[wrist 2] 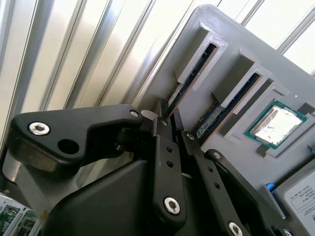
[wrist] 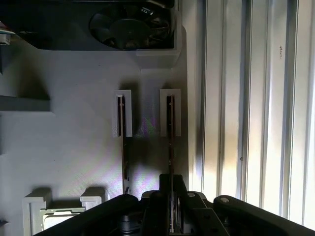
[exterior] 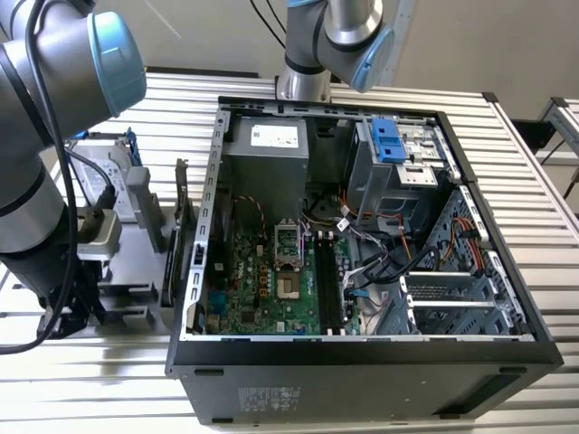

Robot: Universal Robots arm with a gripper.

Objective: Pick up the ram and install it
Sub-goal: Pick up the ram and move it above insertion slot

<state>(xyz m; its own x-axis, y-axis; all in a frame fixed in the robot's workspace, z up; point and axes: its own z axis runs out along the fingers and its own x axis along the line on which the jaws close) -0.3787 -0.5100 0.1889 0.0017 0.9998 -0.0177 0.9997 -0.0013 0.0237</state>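
Note:
The ram (wrist: 170,132) is a thin dark strip standing edge-on in the slot nearest the rim of a grey parts holder (wrist: 74,147); the second wrist view has it too (wrist 2: 189,81). My gripper (wrist: 171,189) has its black fingers (wrist 2: 165,147) pressed close on either side of this stick's end, so it is shut on it while the stick sits in its slot. A second stick (wrist: 122,147) stands in the neighbouring slot (wrist 2: 231,105). In the exterior view the gripper (exterior: 68,307) hangs low over the holder (exterior: 127,235), at that view's left.
The open computer case (exterior: 362,353) lies at the centre with its motherboard memory slots (exterior: 330,289) exposed. On the holder rest a processor chip (wrist 2: 275,123), a fan (wrist: 130,22), a silver drive in a blue frame (exterior: 95,163) and an upright expansion card (exterior: 181,226). The table is ribbed metal.

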